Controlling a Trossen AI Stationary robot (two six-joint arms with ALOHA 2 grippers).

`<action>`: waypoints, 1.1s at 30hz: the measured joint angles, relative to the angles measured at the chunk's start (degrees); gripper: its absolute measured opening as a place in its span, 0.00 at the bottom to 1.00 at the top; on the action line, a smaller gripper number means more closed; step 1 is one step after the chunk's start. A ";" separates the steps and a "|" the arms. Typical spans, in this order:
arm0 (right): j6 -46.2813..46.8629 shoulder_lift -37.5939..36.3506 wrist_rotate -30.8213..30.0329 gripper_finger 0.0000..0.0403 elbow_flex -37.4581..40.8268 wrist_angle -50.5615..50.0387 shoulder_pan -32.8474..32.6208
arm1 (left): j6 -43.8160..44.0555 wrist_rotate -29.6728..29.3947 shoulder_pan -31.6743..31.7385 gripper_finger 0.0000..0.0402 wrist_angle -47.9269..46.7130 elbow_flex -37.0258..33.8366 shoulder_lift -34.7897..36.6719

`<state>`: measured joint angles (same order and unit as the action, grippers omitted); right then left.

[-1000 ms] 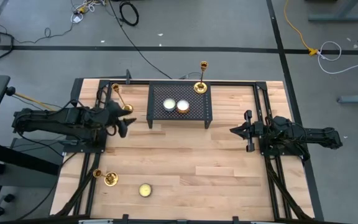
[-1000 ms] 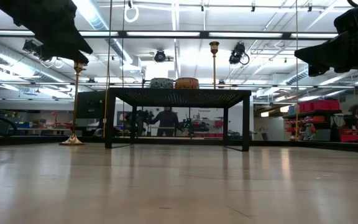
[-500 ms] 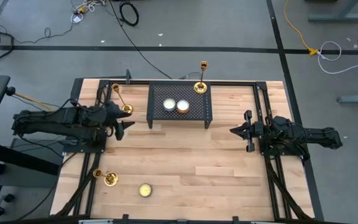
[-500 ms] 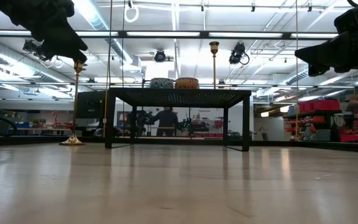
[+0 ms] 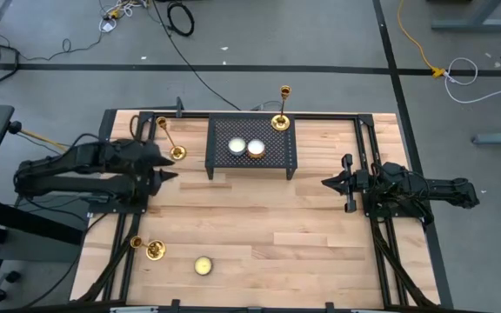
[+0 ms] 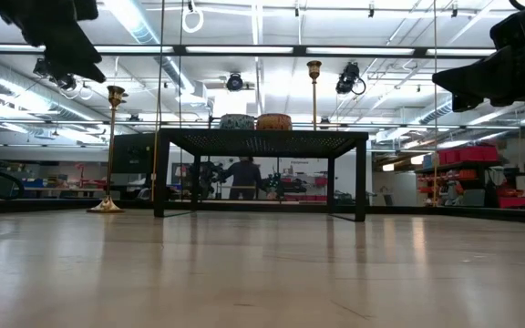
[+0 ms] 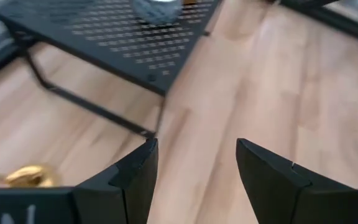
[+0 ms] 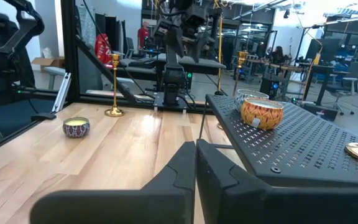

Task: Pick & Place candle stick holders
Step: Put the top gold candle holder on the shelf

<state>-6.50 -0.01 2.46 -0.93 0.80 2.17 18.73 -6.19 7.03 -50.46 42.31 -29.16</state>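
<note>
Candlesticks, three, brass. First (image 5: 169, 139) stands on the table just ahead of the left gripper (image 5: 165, 172), beside the rack (image 5: 250, 165); not held. Second (image 5: 282, 109) stands on the rack's far corner, well apart from both grippers. Third (image 5: 150, 249) stands near the table's front edge, beside a small candle (image 5: 203, 265). Left gripper: fingers parted, empty. Right gripper (image 5: 329, 183): fingers closed together, empty, waiting at the table's right side.
</note>
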 joint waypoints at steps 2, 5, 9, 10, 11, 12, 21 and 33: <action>0.00 0.00 -0.02 0.03 0.00 0.01 -0.01 | -0.16 -2.09 0.00 0.55 -3.77 2.86 -0.78; 0.00 0.00 -0.02 0.03 0.00 0.02 -0.01 | 0.08 -5.34 0.00 0.55 -10.16 7.24 -2.00; 0.00 0.00 -0.04 0.03 0.00 0.00 -0.01 | 0.10 -9.90 0.00 0.55 -16.41 11.43 -3.34; 0.00 0.00 -0.03 0.03 0.00 0.01 -0.01 | 0.08 -10.95 0.00 0.55 -17.34 12.03 -3.54; 0.00 0.00 -0.04 0.03 0.00 0.00 -0.02 | 0.10 -11.76 0.00 0.55 -18.04 12.42 -3.72; 0.00 0.00 -0.04 0.03 0.00 0.00 0.00 | 0.10 -12.24 0.00 0.55 -18.78 12.59 -3.85; 0.00 0.00 -0.06 0.03 0.00 0.01 -0.02 | 4.03 -21.06 0.00 0.55 -20.66 12.60 -5.42; 0.00 0.00 -0.22 0.03 0.00 0.00 -0.01 | 14.45 -33.01 0.00 0.55 -22.09 12.51 -8.52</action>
<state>-6.50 -0.01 2.24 -0.93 0.81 2.16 33.18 -39.20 7.03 -72.55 54.82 -37.68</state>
